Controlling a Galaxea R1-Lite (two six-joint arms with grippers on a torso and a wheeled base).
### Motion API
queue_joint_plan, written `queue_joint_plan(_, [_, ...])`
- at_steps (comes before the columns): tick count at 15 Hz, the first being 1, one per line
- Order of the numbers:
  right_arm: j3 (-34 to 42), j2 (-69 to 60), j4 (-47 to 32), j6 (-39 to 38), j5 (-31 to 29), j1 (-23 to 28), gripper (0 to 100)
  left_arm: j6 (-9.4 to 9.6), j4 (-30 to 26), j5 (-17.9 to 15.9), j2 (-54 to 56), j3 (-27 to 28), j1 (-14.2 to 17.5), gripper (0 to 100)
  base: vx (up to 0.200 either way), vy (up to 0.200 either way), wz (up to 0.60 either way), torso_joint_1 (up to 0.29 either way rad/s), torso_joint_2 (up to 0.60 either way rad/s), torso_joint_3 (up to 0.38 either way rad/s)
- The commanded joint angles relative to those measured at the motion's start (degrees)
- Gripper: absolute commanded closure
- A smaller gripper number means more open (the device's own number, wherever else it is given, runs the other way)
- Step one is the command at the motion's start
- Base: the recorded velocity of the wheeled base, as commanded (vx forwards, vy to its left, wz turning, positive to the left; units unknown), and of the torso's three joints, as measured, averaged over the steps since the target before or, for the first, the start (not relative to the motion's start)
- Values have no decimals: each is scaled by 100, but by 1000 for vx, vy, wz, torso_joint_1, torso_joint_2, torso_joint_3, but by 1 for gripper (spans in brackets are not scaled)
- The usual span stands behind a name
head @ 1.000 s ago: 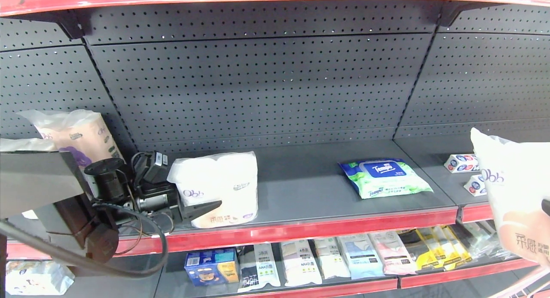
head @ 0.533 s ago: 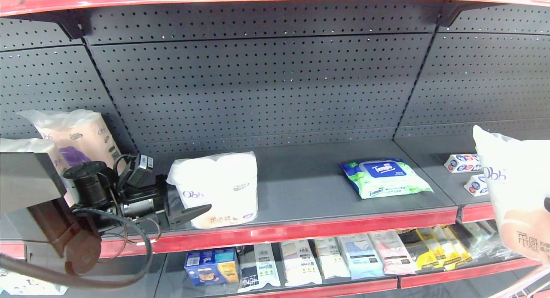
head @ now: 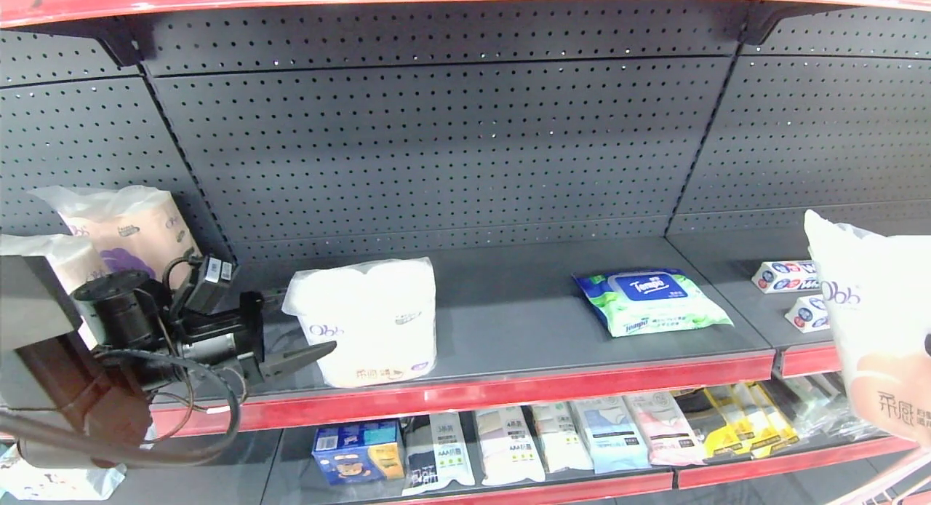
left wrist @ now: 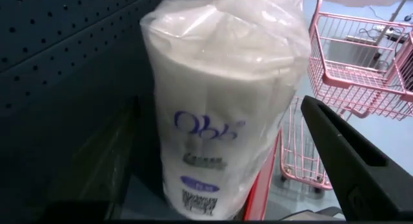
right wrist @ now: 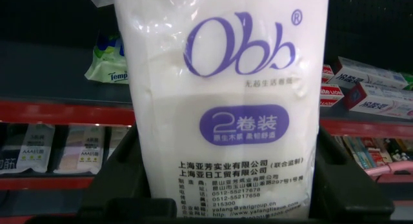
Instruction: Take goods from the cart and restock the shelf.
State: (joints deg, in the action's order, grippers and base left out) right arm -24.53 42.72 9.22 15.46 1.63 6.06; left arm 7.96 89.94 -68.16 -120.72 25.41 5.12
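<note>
Left pincer, apart, farther back from film-wrapped roll pack; right pincer tight on second pack.

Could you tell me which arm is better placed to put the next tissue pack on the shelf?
Right, probably: the right tool holds a tissue pack near the shelf, while the left tool is open, carrying nothing, beside the shelved pack.

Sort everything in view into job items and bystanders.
Job: held roll pack, right gripper, shelved roll pack, left gripper, shelf, pink cart.
Lying about: wet wipes pack, small boxes, beige roll packs, lower-shelf goods.
</note>
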Motion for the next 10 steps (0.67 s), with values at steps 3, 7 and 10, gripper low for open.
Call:
queue_joint_plan(3, [1,9,1,10,4,-26,100,-5,6,-400,242,-27,569,0,0,0,0,0,0,0])
queue_joint_plan(7, [-52,53,1,45,12,-43,100,-49,6,-690,524,-36,1079,0,0,0,0,0,0,0])
queue_joint_plan(10, [-61,35,1,54,12,-43,100,-67,6,-629,664,-88,1334,0,0,0,0,0,0,0])
